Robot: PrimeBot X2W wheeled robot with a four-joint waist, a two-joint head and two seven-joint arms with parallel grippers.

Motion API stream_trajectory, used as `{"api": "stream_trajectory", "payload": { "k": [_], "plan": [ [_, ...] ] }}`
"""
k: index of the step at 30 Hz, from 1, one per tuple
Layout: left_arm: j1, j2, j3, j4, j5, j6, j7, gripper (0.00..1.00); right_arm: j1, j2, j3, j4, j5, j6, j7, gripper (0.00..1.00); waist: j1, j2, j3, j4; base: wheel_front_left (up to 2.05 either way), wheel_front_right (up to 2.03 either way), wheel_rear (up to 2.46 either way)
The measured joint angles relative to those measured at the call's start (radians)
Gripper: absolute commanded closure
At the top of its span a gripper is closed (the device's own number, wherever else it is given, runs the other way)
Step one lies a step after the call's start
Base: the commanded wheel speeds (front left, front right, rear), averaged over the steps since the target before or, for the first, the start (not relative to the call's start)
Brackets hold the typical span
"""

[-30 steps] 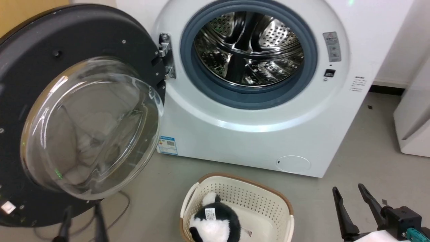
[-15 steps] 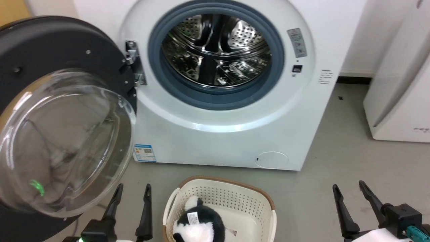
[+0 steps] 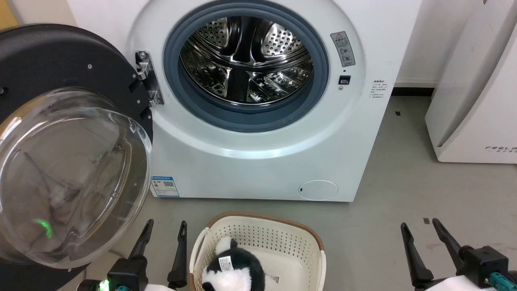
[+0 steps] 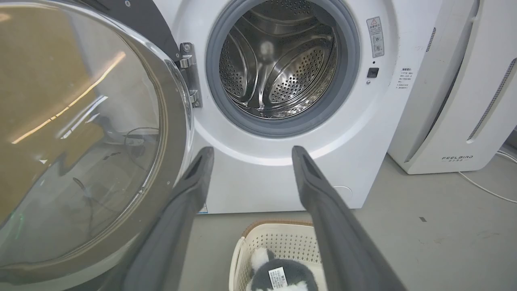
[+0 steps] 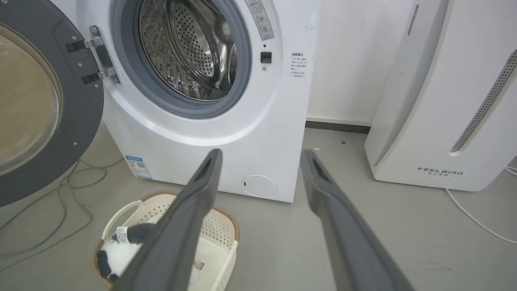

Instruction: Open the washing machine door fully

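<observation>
Washing machine (image 3: pixel 250 161) with the washing machine door (image 3: pixel 60 56) wide open, and two robot grippers low in front of it.

The white front-loader stands at the back edge of the grey floor (image 3: pixel 404 190), against the wall. Its door, a black disc with a bulging clear glass centre, hangs from a metal hinge (image 3: pixel 147 81) on the machine's left side, leaving the grey rubber ring (image 3: pixel 319 85) and steel drum (image 3: pixel 246 60) uncovered. The left gripper (image 3: pixel 167 223) hovers near the door's lower rim, fingers spread, grasping nothing. The right gripper (image 3: pixel 419 223) hovers over bare floor well to the right, fingers likewise spread and empty. Between them on the floor sits a cream basket (image 3: pixel 307 238) holding a black-and-white plush toy (image 3: pixel 234 268). A white appliance (image 3: pixel 476 101) stands at the floor's right edge.
</observation>
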Motion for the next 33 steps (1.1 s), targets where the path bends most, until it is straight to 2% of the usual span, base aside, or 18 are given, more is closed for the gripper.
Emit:
{"api": "stream_trajectory", "payload": {
  "k": [6, 7, 33],
  "plan": [
    [0.000, 0.000, -0.002, 0.004, -0.013, 0.000, 0.005, 0.00, 0.000, 0.000, 0.001, 0.002, 0.000, 0.000, 0.000, 0.00, 0.0000, 0.0000, -0.002, 0.002, 0.00, 0.00, 0.00],
    [0.000, -0.001, -0.003, 0.004, -0.013, 0.000, 0.005, 1.00, -0.001, 0.000, 0.001, 0.002, 0.000, 0.000, 0.000, 1.00, 0.0000, 0.0000, -0.002, 0.002, 0.00, 0.00, 0.00],
    [-0.004, -0.022, 0.029, 0.005, 0.013, -0.018, 0.034, 1.00, -0.010, 0.000, 0.010, 0.007, -0.006, 0.000, 0.006, 1.00, 0.0000, 0.0000, 0.003, -0.005, 0.00, 0.00, 0.00]
  ]
}}
